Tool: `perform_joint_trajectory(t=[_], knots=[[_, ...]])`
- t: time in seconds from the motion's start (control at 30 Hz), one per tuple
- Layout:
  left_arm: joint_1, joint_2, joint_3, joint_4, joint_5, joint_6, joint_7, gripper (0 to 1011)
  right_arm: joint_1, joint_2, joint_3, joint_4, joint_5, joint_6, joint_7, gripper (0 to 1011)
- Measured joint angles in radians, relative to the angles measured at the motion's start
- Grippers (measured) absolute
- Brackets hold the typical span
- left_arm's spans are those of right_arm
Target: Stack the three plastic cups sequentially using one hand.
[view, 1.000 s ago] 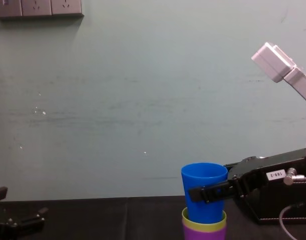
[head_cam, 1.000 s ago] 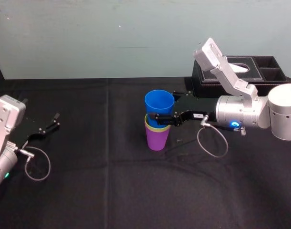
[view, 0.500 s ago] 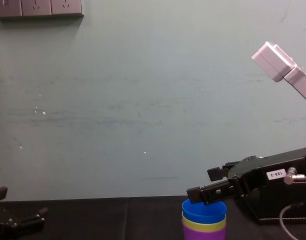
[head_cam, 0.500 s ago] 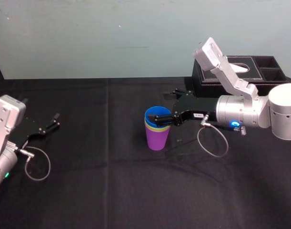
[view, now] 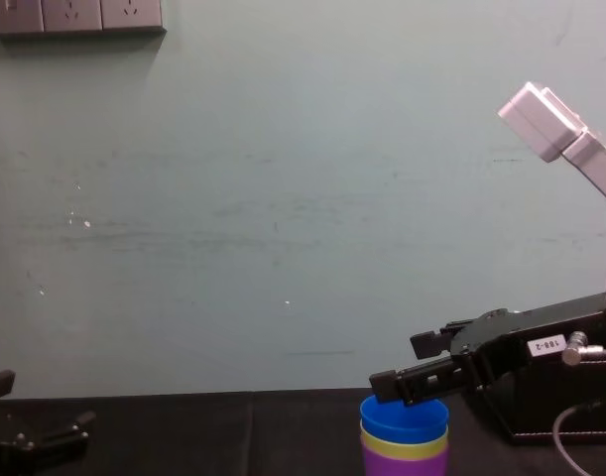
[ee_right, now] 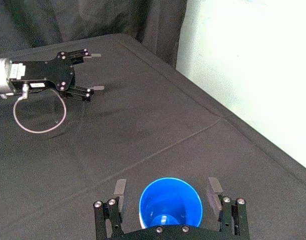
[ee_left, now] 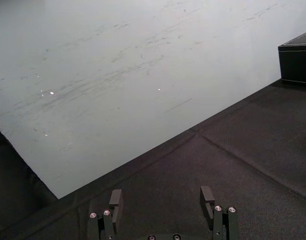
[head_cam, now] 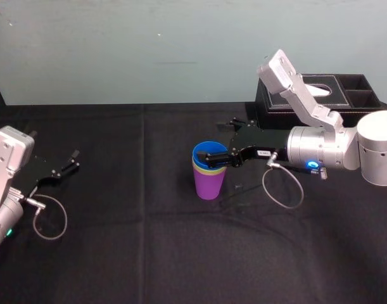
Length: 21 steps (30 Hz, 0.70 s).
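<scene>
The three plastic cups stand nested upright mid-table: the purple cup (head_cam: 209, 185) outermost, the yellow-green cup (head_cam: 199, 168) showing as a rim, and the blue cup (head_cam: 208, 152) innermost. From the side they read as the blue cup (view: 404, 416) over the yellow-green cup (view: 404, 442) over the purple cup (view: 404, 462). My right gripper (head_cam: 216, 143) is open, level with the blue rim, one finger on each side. In the right wrist view both fingers (ee_right: 119, 189) stand apart from the blue cup (ee_right: 170, 204). My left gripper (head_cam: 70, 163) rests open at the table's left.
A black tissue box (head_cam: 307, 95) with side compartments stands at the back right, just behind my right arm. Black cloth (head_cam: 142, 240) covers the table. A cable loop (head_cam: 283, 188) hangs under my right wrist.
A second ago my right gripper held the blue cup raised in the stack. Its fingers have since opened and the blue cup has dropped fully into the yellow-green one. The left arm has not moved.
</scene>
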Motion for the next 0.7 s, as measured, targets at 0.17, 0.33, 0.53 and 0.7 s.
perform_joint_trajectory(t=[0.17, 0.33, 0.53, 0.7], knots=[[0.000, 0.000, 0.000, 0.000, 0.000, 0.000, 0.000, 1011, 0.000, 0.000, 0.000, 0.000, 0.000, 0.000, 0.000, 1003], [0.000, 0.000, 0.000, 0.000, 0.000, 0.000, 0.000, 1011, -0.029, 0.005, 0.028, -0.035, 0.005, -0.007, -0.038, 1003], [0.000, 0.000, 0.000, 0.000, 0.000, 0.000, 0.000, 1011, -0.070, 0.014, 0.086, -0.066, 0.018, -0.012, -0.108, 1003], [0.000, 0.000, 0.000, 0.000, 0.000, 0.000, 0.000, 1011, -0.095, 0.020, 0.132, -0.073, 0.017, -0.019, -0.160, 1003]])
